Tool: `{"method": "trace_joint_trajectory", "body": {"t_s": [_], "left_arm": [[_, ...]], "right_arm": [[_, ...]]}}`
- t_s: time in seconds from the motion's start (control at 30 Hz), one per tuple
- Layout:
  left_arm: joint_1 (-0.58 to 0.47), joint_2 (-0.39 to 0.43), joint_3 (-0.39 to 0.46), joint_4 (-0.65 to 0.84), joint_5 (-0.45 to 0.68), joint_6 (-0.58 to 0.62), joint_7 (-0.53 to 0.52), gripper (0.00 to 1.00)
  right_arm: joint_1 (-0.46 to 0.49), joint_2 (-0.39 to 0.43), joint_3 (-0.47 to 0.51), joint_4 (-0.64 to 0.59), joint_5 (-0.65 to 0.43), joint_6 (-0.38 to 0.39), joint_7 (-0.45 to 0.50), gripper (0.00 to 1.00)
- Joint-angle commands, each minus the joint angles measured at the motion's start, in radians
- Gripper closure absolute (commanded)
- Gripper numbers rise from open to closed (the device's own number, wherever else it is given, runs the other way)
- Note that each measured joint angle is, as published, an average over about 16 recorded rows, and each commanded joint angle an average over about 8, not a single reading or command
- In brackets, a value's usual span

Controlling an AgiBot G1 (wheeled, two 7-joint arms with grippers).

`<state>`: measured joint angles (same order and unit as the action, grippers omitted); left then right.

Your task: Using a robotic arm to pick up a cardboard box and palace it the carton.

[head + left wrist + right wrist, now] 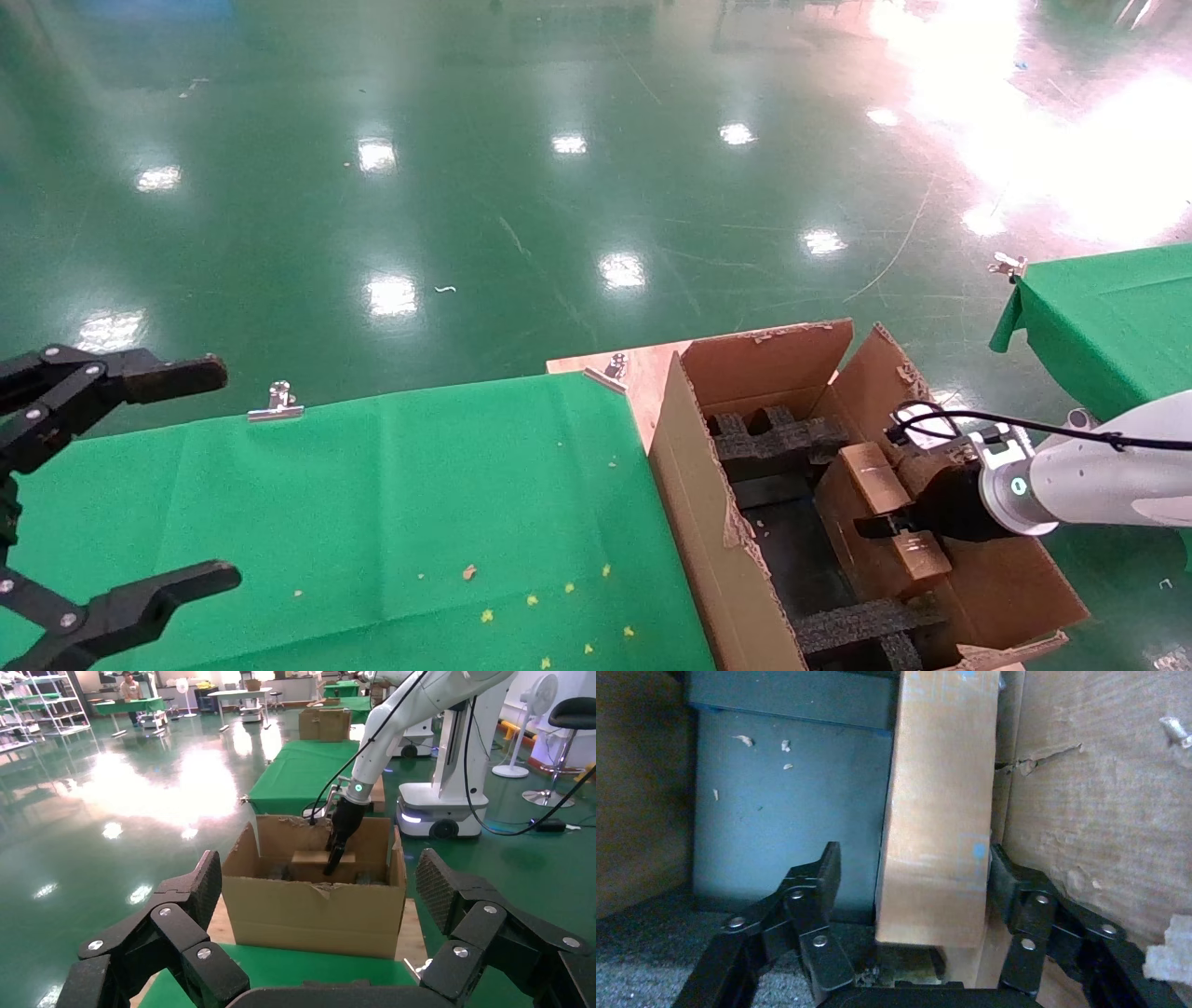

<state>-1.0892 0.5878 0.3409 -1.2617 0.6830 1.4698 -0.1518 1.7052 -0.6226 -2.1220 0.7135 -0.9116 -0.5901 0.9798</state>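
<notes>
The carton stands at the right end of the green table, its torn flaps up and black foam blocks inside. The cardboard box stands on edge inside it, against the right wall. My white right arm reaches in, and its gripper straddles the box. In the right wrist view the gripper is open. One finger touches the box. The other finger stands off it with a gap. My left gripper hangs open and empty over the table's left end.
A green cloth covers the table and is held by metal clips. A second green table stands at the right. The left wrist view shows the carton, the right arm and a robot base behind it.
</notes>
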Motion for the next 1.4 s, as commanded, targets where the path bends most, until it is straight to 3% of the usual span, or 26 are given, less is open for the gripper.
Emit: {"method": "trace_joint_trajectory", "body": {"t_s": [0.03, 0.33, 0.6, 0.97, 1.17, 1.4], "left_arm": [[0.0, 0.0, 0.0, 0.0, 0.0, 0.0, 0.0, 0.0], [0.0, 0.0, 0.0, 0.0, 0.0, 0.0, 0.0, 0.0], [0.0, 0.0, 0.0, 0.0, 0.0, 0.0, 0.0, 0.0], [0.0, 0.0, 0.0, 0.0, 0.0, 0.0, 0.0, 0.0], [0.0, 0.0, 0.0, 0.0, 0.0, 0.0, 0.0, 0.0], [0.0, 0.0, 0.0, 0.0, -0.001, 0.0, 0.0, 0.0]], "right_arm": [[0.005, 0.006, 0.0, 0.007, -0.001, -0.002, -0.001, 0.0], [0.054, 0.043, 0.001, 0.063, -0.018, 0.006, 0.004, 0.0], [0.157, 0.096, 0.014, 0.154, -0.047, 0.021, 0.013, 0.0], [0.35, 0.221, 0.071, 0.428, -0.071, 0.017, 0.006, 0.0], [0.412, 0.307, 0.144, 0.588, 0.061, -0.096, -0.041, 0.0], [0.406, 0.355, 0.219, 0.629, 0.332, -0.3, -0.109, 0.0]]}}
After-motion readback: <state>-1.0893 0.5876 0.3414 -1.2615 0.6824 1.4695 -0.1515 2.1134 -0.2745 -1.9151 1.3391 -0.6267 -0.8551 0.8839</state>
